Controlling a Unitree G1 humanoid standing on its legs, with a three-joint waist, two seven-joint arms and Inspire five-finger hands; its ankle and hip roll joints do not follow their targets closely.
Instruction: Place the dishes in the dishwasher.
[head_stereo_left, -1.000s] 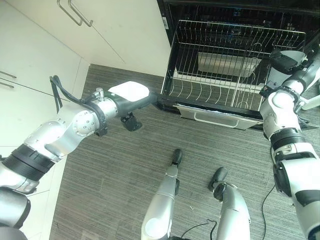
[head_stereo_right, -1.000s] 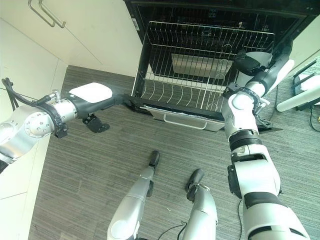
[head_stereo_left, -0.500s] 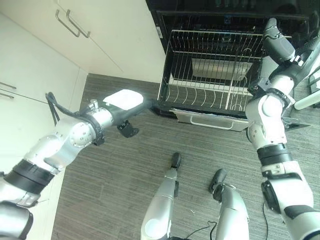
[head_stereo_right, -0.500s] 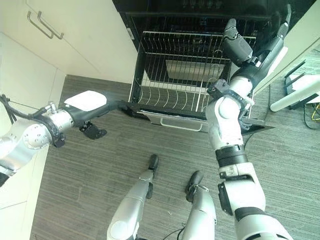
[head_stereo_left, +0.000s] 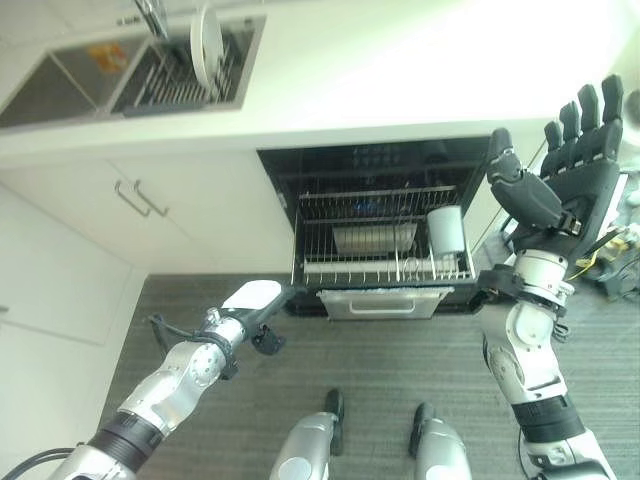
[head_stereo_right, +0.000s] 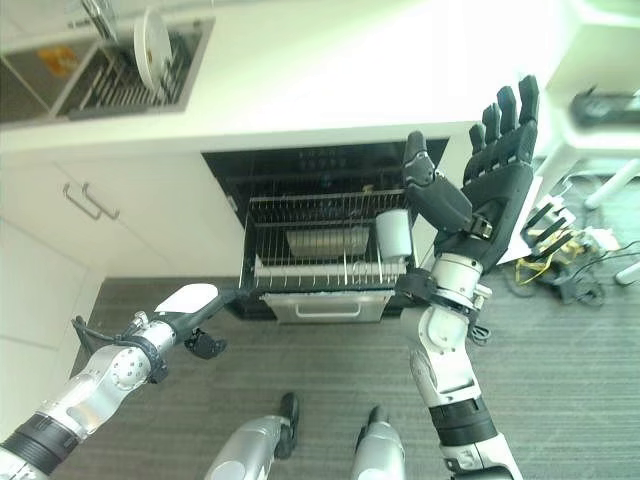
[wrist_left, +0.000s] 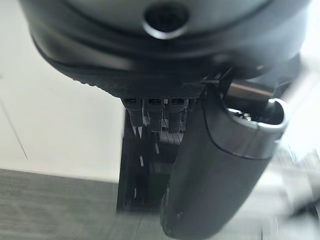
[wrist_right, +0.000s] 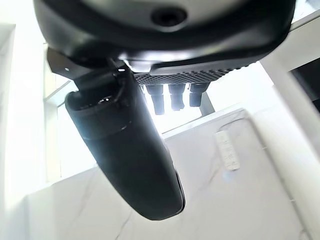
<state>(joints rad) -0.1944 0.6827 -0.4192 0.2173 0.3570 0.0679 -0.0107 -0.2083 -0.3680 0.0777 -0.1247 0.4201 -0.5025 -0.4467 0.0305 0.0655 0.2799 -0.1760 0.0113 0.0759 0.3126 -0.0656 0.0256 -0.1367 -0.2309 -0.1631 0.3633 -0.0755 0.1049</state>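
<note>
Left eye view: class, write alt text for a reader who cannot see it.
An open dishwasher with its rack pulled out, a white cup in it. The right hand is raised open beside it; the left hand reaches low toward it. A plate stands in the sink.

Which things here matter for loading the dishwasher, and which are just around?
Job: dishwasher, its pulled-out rack, white cup in the rack, plate in the sink, right hand raised and open.
Around: cabinets, cables.

Open dishwasher (head_stereo_left: 375, 215) with pulled-out rack (head_stereo_left: 380, 240), raised right hand (head_stereo_left: 570, 165) spread beside it.
</note>
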